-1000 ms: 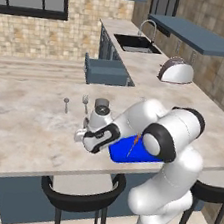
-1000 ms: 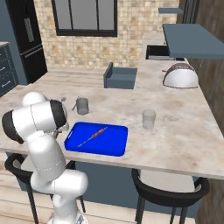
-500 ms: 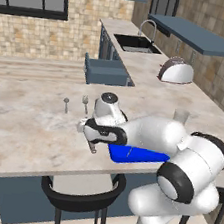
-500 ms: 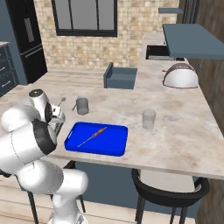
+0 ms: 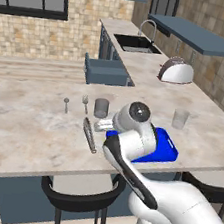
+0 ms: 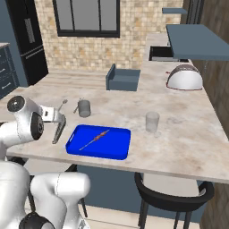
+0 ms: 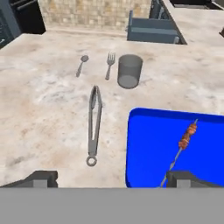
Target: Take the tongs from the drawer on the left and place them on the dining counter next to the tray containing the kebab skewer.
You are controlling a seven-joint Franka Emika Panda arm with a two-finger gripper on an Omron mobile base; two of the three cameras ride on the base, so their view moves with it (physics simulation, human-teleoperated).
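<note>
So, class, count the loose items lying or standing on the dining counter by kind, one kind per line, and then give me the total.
Tongs: 1
Spoon: 1
Fork: 1
Grey cup: 1
Clear glass: 1
Blue tray: 1
Kebab skewer (on the tray): 1
Total: 7

Glossy white rounded arm [image 5: 140, 173] segments, dark grey joints, small dark fingertips [image 7: 41, 178].
</note>
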